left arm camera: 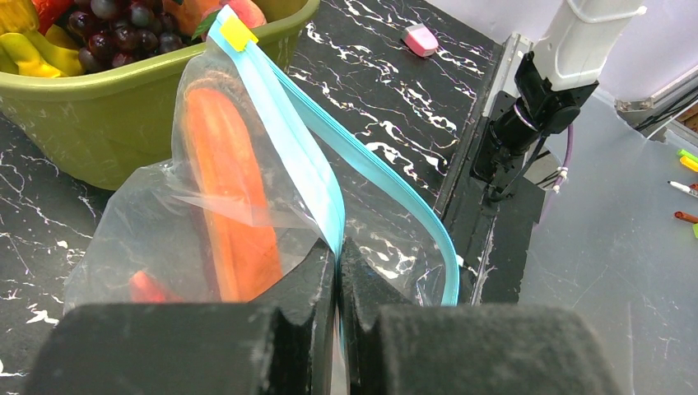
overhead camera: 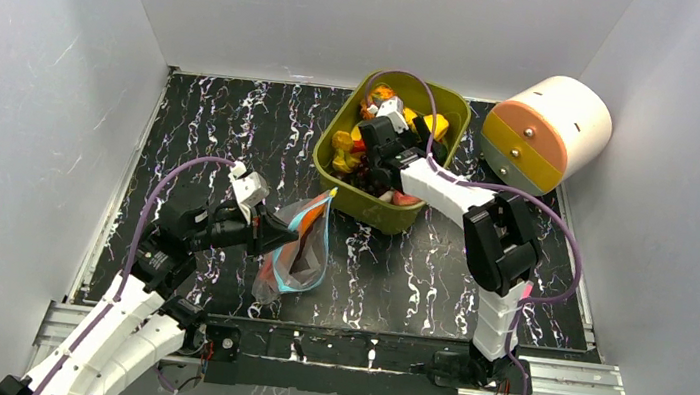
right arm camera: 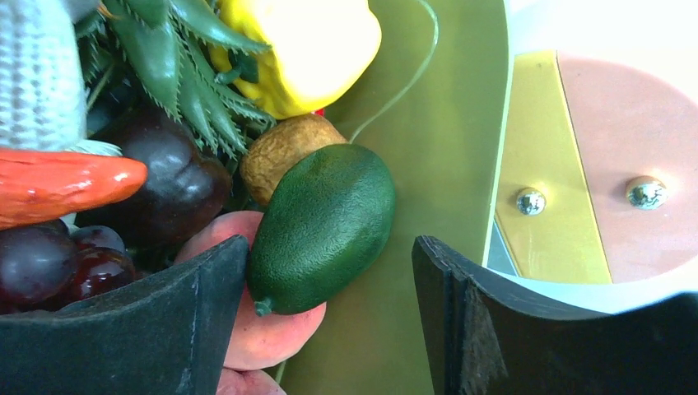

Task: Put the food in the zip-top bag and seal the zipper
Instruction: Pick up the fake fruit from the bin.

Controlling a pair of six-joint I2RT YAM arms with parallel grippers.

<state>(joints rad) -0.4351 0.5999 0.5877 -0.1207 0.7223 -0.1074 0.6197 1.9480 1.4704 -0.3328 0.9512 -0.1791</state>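
My left gripper [overhead camera: 276,231] [left arm camera: 338,255] is shut on the teal-blue zipper [left arm camera: 296,140] of the zip-top bag [overhead camera: 297,252] [left arm camera: 148,206], holding it up with its mouth gaping. An orange piece [left arm camera: 234,206] and a red piece [left arm camera: 148,288] lie inside the bag. My right gripper [overhead camera: 378,143] [right arm camera: 329,247] is down in the olive tub [overhead camera: 379,216], open. A dark green fruit [right arm camera: 325,222] lies between its fingers, against the left finger and apart from the right one. A peach [right arm camera: 272,329], a yellow pepper [right arm camera: 304,49] and grapes [right arm camera: 49,263] surround it.
A white drum with an orange and yellow face [overhead camera: 546,131] lies on its side just right of the tub. A pink eraser [left arm camera: 421,39] sits on the black marbled table [overhead camera: 417,276]. White walls close in the left, back and right.
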